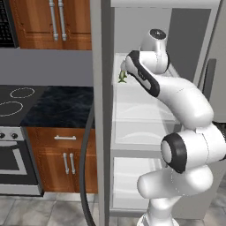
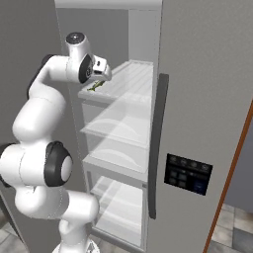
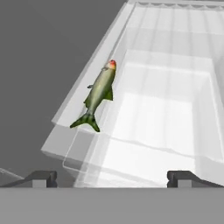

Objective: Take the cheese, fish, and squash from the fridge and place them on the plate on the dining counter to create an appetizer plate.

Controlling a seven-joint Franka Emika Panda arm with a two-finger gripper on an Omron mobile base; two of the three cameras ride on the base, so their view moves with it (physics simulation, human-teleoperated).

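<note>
Fish (image 3: 99, 94) lies on the fridge's (image 2: 197, 99) upper clear shelf (image 3: 144, 131), near the shelf's front-left corner as the hand view frames it, head w/ reddish tip pointing up-right, dark green tail fanned toward the lower left. It sits ahead of the gripper (image 3: 111, 177), clear of both fingertips (image 3: 41, 177), closer to the left tip than the right one. Jaws spread wide, nothing between them, no contact w/ fish.

In left base view the fish (image 1: 122, 77) shows as a small green-yellow shape at the shelf's front edge, just left of the hand (partly tucked behind the wrist there). Right base view has it (image 2: 96, 86) just below the gripper (image 2: 101, 73), lying along the shelf lip.

Arm pose: base upright in front of the open fridge, big elbow low, forearm rising steeply, wrist folded over at upper-shelf height so the hand tilts down toward the shelf front. Fridge interior white, w/ several clear shelves below; the long dark door handle (image 2: 157, 143) is on the door to the right. Stove (image 1: 13, 106) and wood cabinets (image 1: 62, 159) are off to the left of the fridge.
</note>
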